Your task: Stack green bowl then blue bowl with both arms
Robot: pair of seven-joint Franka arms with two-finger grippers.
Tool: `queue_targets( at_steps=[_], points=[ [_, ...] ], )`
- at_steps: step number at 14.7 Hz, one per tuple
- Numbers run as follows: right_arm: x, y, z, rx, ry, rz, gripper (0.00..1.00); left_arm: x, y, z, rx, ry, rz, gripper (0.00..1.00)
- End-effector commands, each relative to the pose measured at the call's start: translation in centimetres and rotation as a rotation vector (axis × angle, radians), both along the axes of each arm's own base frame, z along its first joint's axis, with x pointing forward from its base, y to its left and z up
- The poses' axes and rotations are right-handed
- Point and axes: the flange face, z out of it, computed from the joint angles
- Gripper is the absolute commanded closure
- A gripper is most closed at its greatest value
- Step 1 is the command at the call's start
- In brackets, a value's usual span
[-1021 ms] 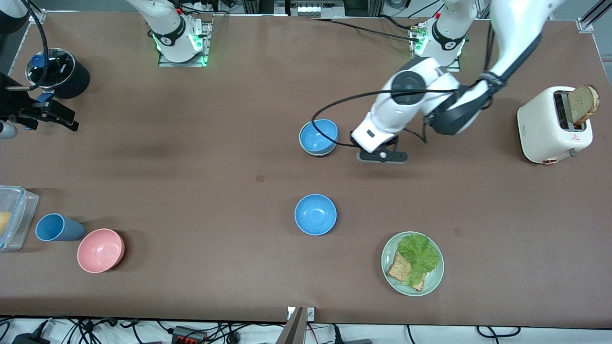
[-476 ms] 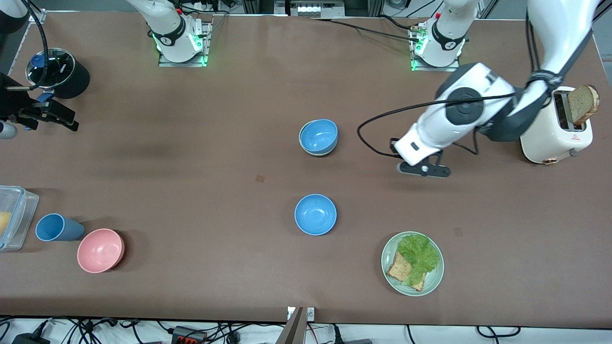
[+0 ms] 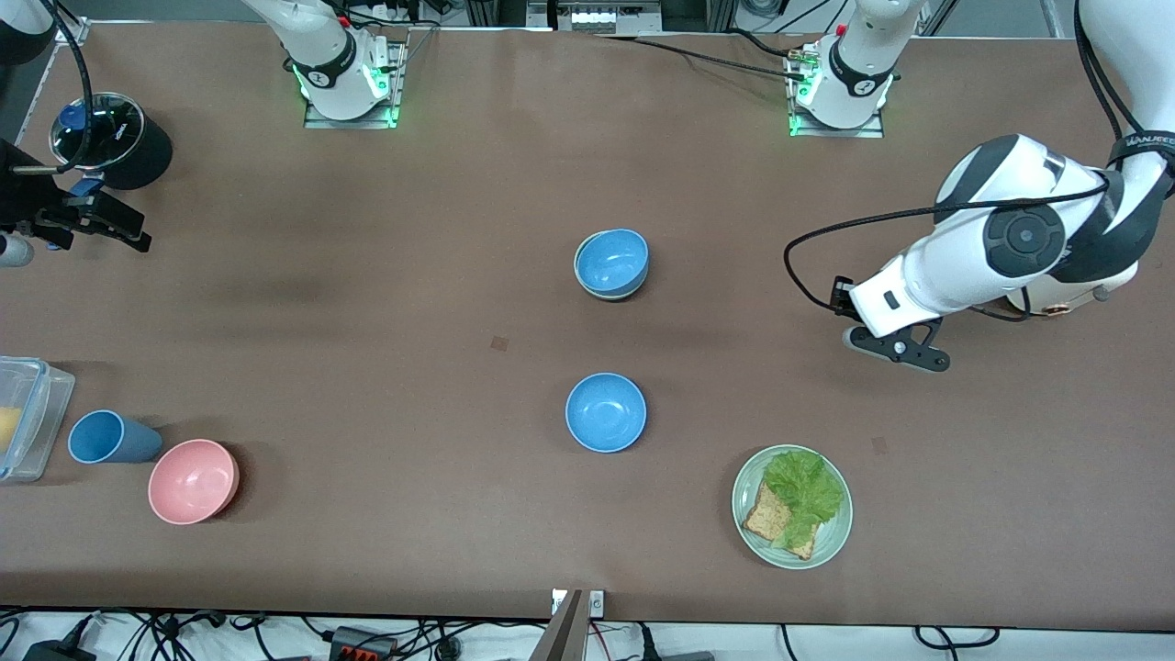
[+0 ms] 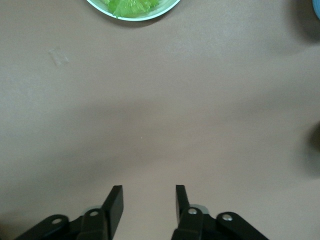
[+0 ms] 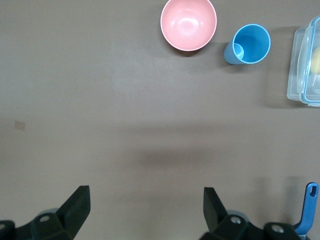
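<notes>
Blue bowl [image 3: 612,261] sits nested in green bowl [image 3: 587,278] at table centre, so stack looks done. Left gripper [image 3: 895,346], empty w/ fingers narrowly apart, hangs over bare table toward left arm's end, stack at its 3 o'clock. Right gripper [image 3: 92,220], wide open and empty, waits over right arm's end, stack at its 9 o'clock; left is nearer.

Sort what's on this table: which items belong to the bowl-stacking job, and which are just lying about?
Part of the job:
- blue bowl nested in the green bowl
- left end effector, open, over bare table
- right end effector, open, waiting by the black container

Lying about:
- second blue bowl
- pink bowl
- blue cup
- green plate with lettuce and bread
- clear box
</notes>
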Motion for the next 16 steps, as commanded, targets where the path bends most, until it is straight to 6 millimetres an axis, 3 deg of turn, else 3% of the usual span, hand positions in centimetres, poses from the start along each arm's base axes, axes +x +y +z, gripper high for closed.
queue_targets(
  at_steps=[1, 3, 6, 7, 8, 12, 16],
  points=[
    [-0.6, -0.2, 0.3, -0.006, 0.002, 0.008, 0.0, 0.3, 0.8, 1.0, 0.022, -0.02, -0.054, 0.46],
    [-0.6, -0.2, 0.3, -0.006, 0.003, 0.01, 0.0, 0.9, 1.9, 1.4, 0.012, -0.028, -0.075, 0.39],
    [-0.6, -0.2, 0.2, -0.006, 0.006, 0.01, 0.0, 1.6, 2.5, 3.8, 0.031, -0.022, -0.1, 0.35],
    [-0.6, -0.2, 0.3, -0.006, 0.006, 0.01, 0.0, 1.9, 2.3, 4.6, 0.037, -0.017, -0.102, 0.22],
    [-0.6, -0.2, 0.3, -0.006, 0.005, 0.01, 0.0, 2.4, 3.4, 4.7, 0.054, -0.014, -0.076, 0.0],
    [-0.6, 0.0, 0.3, -0.006, 0.006, 0.011, 0.0, 2.3, 4.3, 6.1, 0.076, -0.015, 0.075, 0.0],
    [-0.7, 0.0, 0.4, -0.006, 0.005, 0.011, 0.0, 1.5, 10.2, 10.5, 0.014, -0.051, 0.335, 0.0]
  ],
)
